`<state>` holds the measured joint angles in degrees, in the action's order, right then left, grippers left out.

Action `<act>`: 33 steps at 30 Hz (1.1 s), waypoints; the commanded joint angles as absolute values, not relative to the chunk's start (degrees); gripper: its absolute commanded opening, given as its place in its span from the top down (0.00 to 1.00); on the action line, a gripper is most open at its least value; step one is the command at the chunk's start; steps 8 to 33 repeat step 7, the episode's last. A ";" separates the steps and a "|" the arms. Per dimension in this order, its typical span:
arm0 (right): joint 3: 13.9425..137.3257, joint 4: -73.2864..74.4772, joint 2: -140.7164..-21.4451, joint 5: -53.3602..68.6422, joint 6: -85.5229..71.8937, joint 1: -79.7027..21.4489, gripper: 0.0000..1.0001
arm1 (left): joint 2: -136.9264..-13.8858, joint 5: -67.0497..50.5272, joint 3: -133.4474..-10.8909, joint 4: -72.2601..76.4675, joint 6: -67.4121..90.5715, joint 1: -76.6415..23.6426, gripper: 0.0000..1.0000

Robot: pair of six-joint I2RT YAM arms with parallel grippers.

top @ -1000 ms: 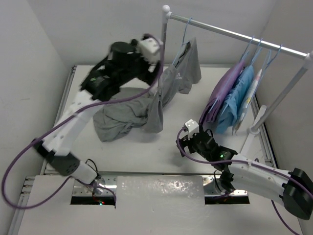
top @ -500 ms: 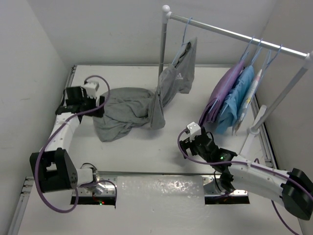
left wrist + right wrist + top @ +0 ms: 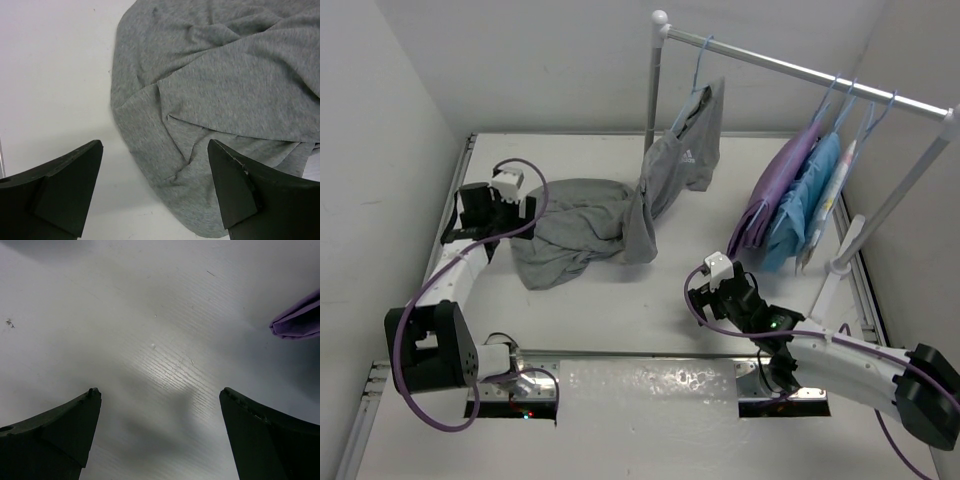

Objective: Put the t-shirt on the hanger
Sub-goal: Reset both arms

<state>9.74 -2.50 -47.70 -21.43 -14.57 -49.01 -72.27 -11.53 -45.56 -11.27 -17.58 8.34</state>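
The grey t-shirt is soft, limp and light: its top seems to drape from the blue hanger on the rail, though the overhead view is too small to be sure, while most of it lies crumpled on the counter. The left claw hovers wide open and empty over the shirt's left edge; the right claw, equally spread and empty, sits above bare counter, well apart. Such cloth sags and slips, so pinch a bunched fold or hem there.
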 commanded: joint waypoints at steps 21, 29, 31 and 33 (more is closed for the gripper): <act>9.58 -5.80 -49.48 -23.55 -13.63 -49.22 0.01 | -72.86 -10.81 -43.68 -6.86 -17.05 8.53 0.17; 9.58 -5.80 -49.48 -23.55 -13.63 -49.22 0.01 | -72.86 -10.81 -43.68 -6.86 -17.05 8.53 0.17; 9.58 -5.80 -49.48 -23.55 -13.63 -49.22 0.01 | -72.86 -10.81 -43.68 -6.86 -17.05 8.53 0.17; 9.58 -5.80 -49.48 -23.55 -13.63 -49.22 0.01 | -72.86 -10.81 -43.68 -6.86 -17.05 8.53 0.17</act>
